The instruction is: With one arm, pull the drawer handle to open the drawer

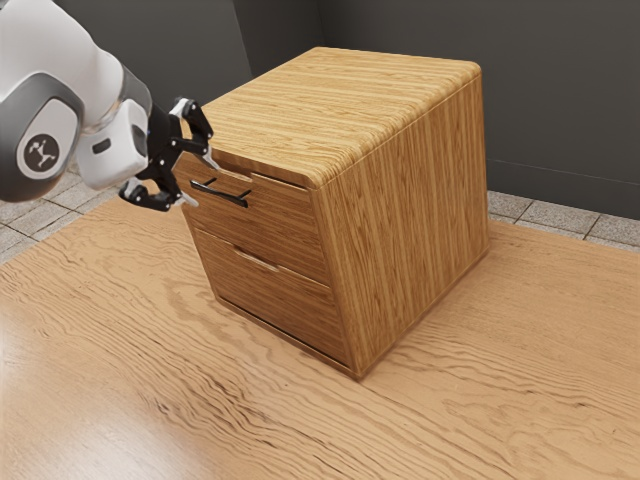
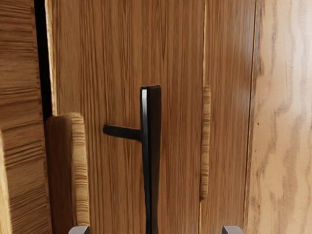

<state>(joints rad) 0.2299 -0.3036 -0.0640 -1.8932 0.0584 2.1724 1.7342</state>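
Here we are with the gripper (image 1: pixel 197 181) right up at the front of the cabinet (image 1: pixel 400 200), jaws spread wide — open, holding nothing. The black handle (image 1: pixel 222 193) sits on the top drawer (image 1: pixel 275 215), toward the end of the front nearer the arm. In the wrist view we look straight along its bar, with our fingertips (image 2: pixel 79 229) standing off to either side of it, not touching. So the approach looks about done, and the real work is all ahead: close on the bar, then pull straight out. The top drawer looks shut or as good as shut — there's a dark slit along its upper edge, but we can't tell whether that is more than the usual gap. The lower drawer (image 1: pixel 270 285) sits flush. By our reckoning, the grasp comes next.
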